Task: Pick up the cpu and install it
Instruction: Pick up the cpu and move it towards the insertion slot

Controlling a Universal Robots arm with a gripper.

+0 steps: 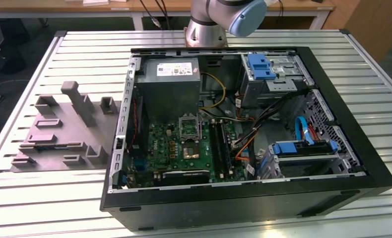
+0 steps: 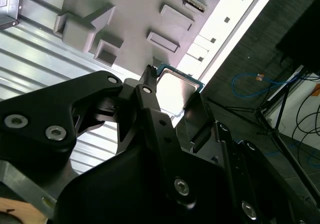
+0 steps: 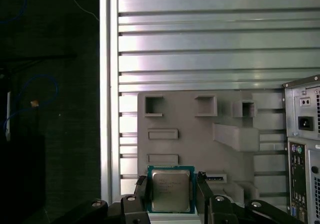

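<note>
Bright light; glare whitens the desk point(image 2: 220, 29) and the chip point(image 2: 175, 90) in the second wrist view; the floor point(image 3: 50, 134) lies dim.

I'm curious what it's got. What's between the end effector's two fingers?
The cpu, seen in both wrist views, sits gripped between the end effector's fingers.

Your arm point(image 1: 206, 27) is a round tube of silver-grey metal, with a light blue cap point(image 1: 243, 17) on one joint. Your gripper point(image 2: 175, 92) is matte black everywhere: broad flat link plates, two narrow fingers point(image 2: 152, 109), and small bright silver screws point(image 2: 55, 132) sitting in round recesses.
</note>
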